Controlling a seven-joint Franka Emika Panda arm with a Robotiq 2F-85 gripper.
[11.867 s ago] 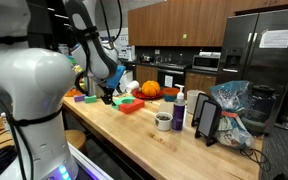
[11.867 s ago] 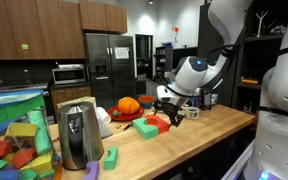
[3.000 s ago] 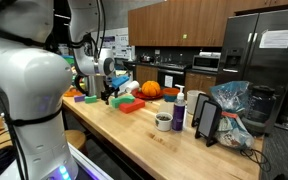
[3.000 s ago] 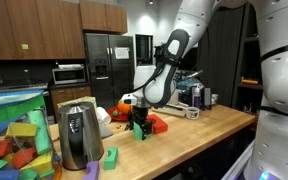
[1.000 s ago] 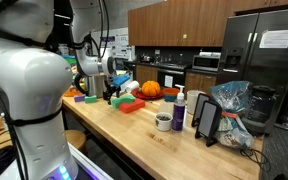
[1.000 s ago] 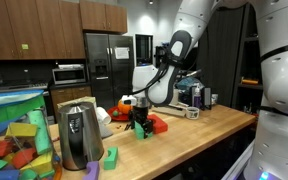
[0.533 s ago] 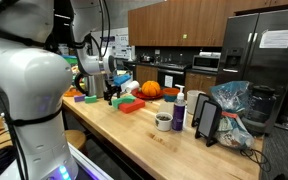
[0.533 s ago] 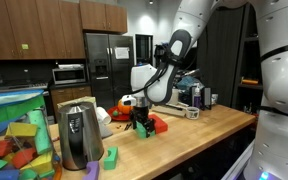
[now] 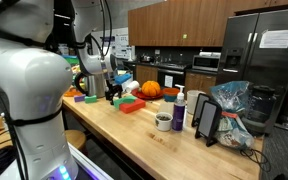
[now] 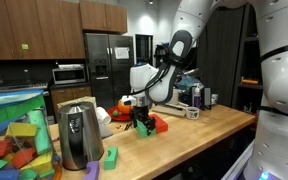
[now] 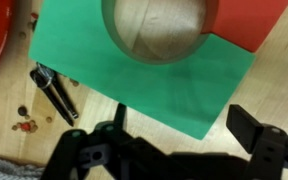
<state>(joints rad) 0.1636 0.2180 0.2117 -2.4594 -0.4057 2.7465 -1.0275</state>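
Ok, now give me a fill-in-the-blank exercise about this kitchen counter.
The block with a hole, by the claw, is coloured ____.
Its hole is ____ in shape.
The counter is made of ____.
The pumpkin is coloured ____.
Missing words: green, round, wood, orange.

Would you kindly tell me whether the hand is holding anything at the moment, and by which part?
Nothing is held. The hand is open above a flat green block with a round hole, and is not gripping it.
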